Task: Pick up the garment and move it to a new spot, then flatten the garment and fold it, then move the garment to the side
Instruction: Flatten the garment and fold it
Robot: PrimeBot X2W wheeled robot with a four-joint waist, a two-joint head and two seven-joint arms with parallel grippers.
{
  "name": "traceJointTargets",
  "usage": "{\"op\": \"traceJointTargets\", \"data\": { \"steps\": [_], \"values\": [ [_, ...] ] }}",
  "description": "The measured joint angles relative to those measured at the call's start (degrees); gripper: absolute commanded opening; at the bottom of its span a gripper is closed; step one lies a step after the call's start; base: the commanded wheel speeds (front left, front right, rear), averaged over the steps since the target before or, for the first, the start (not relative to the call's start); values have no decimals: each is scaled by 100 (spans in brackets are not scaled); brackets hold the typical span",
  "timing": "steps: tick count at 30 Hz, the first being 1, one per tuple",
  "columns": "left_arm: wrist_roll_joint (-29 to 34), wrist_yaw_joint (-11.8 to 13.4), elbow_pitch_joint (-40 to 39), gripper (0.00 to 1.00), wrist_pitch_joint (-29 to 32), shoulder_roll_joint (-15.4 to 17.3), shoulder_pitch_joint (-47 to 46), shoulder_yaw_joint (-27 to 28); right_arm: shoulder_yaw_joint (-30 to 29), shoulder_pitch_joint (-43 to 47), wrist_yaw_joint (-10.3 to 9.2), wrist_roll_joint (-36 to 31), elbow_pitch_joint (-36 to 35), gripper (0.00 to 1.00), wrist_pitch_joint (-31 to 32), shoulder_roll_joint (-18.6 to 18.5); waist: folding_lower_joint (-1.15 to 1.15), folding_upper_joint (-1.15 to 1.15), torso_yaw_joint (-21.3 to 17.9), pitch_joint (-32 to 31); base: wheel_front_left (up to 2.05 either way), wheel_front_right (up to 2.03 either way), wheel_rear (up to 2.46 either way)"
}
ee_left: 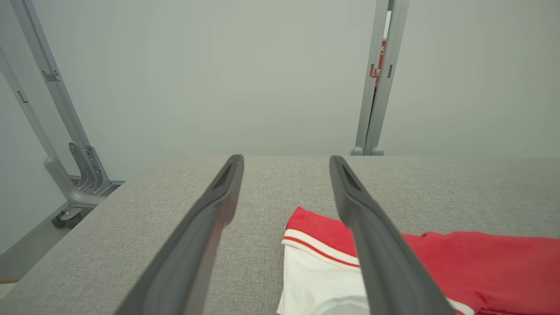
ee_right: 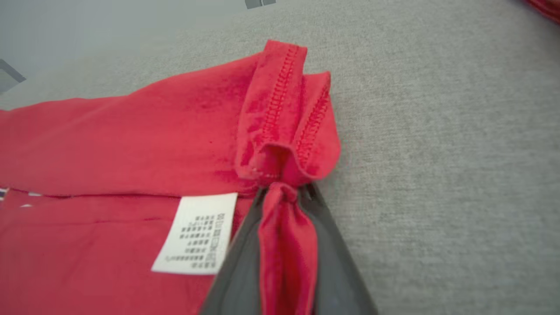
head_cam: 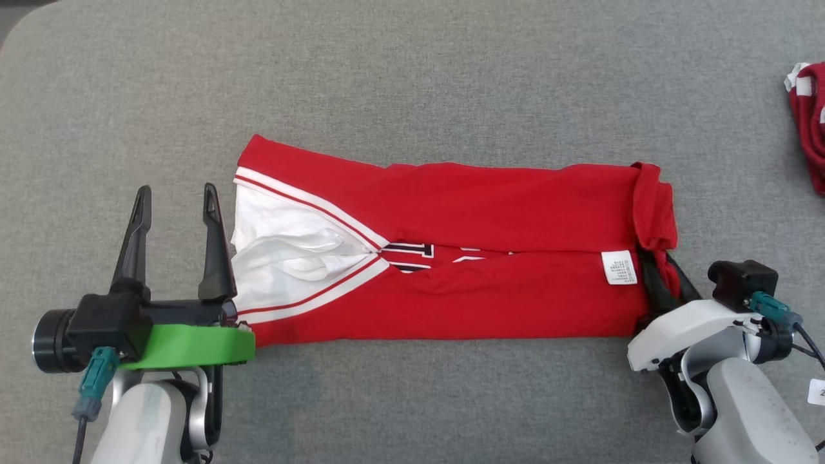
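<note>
Garment (head_cam: 483, 193) folded on grey surface (head_cam: 412, 77), right gripper (ee_right: 284, 192) clamped on its hem, left gripper (head_cam: 177, 190) wide apart, empty, beside its collar

in the head view the garment's (head_cam: 451, 303) folded flaps cover most of the dark lettering (head_cam: 412, 254) on its front, so it can't be read. the print on the white care label (head_cam: 619, 267) is too small to make out, and is blurred in the right wrist view too. the right gripper (head_cam: 664, 283) has its fingertips buried in the bunched hem at the garment's right end. in the right wrist view a pinch of red cloth fills the gap between its fingers (ee_right: 332, 262), whose bases run off the bottom edge. a second red garment (head_cam: 809, 122) is cut by the head view's right edge. in the left wrist view one finger of the left gripper (ee_left: 286, 159) hides part of the collar (ee_left: 323, 251), and the small red sign (ee_left: 379, 65) on the post (ee_left: 372, 109) is unreadable.
</note>
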Motion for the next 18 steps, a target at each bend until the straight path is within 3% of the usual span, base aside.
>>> {"op": "traceJointTargets", "data": {
  "steps": [6,10,15,18],
  "values": [
    [74,-12,26,100,0,-37,158,126,-48,230,4,98,-308,0,-176,-118,0,0,-86,-151,0,0,0],
    [111,12,22,100,0,-46,241,166,-508,458,4,105,-544,0,-154,-335,0,0,-164,-290,0,0,0],
    [127,12,7,100,-1,-76,299,191,-992,684,4,110,-856,0,92,-511,0,0,-247,-452,0,0,0],
    [148,9,10,100,-1,-85,330,190,-964,682,3,100,-1266,0,324,-468,0,0,-280,-532,0,0,0]
  ]
}}
